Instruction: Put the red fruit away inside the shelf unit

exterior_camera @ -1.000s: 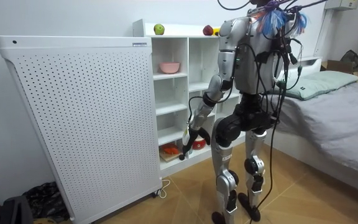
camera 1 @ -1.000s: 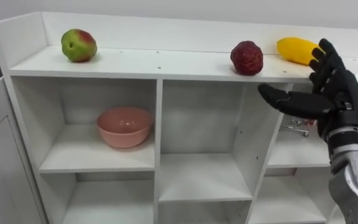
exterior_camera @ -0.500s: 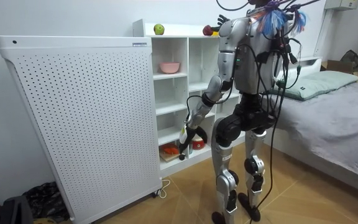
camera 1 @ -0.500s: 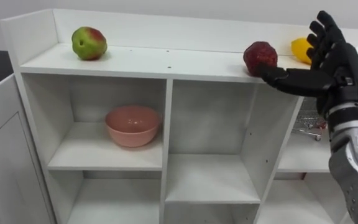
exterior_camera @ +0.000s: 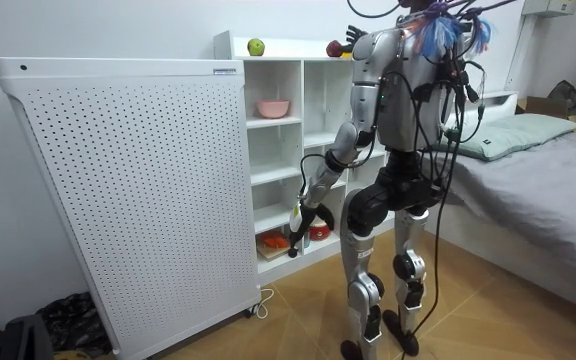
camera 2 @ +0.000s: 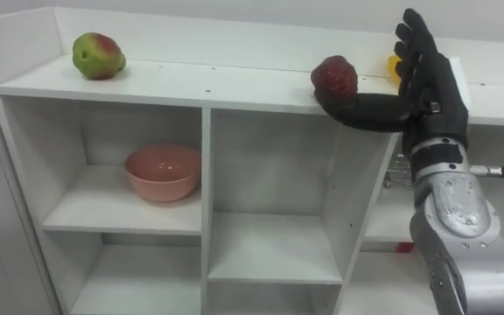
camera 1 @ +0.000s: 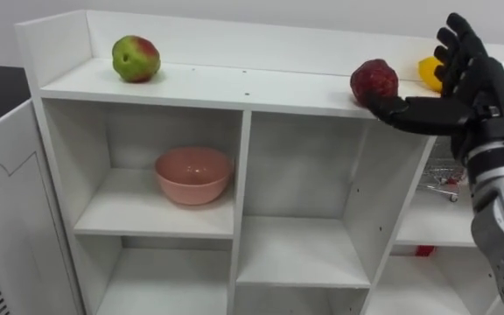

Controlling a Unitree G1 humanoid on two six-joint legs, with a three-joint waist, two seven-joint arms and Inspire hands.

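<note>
Since a second ago the right hand (camera 1: 479, 98) has risen from in front of the right-hand compartment to the level of the closet's top shelf (camera 1: 234, 85). Its thumb now reaches the base of the dark red fruit (camera 1: 374, 80), where earlier there was a gap below it; whether they actually touch is hard to make out. The fingers (camera 1: 458, 39) stand straight and slightly apart, pointing up, and hold nothing. The whole view has slid sideways, which is the camera's own shift; the fruits lie where they did.

The yellow fruit (camera 1: 428, 72), at the upper right of the frame, is mostly hidden behind the hand. A small metal object (camera 1: 444, 179) in the right compartment is too cut off to name.

The red fruit looks bumpy and matte. The green-and-red apple (camera 1: 136, 59) at the upper left is smooth, and the round pink bowl (camera 1: 193, 174) sits in the top left compartment. In the room view the left hand (exterior_camera: 296, 228) hangs low before the lower shelves.
</note>
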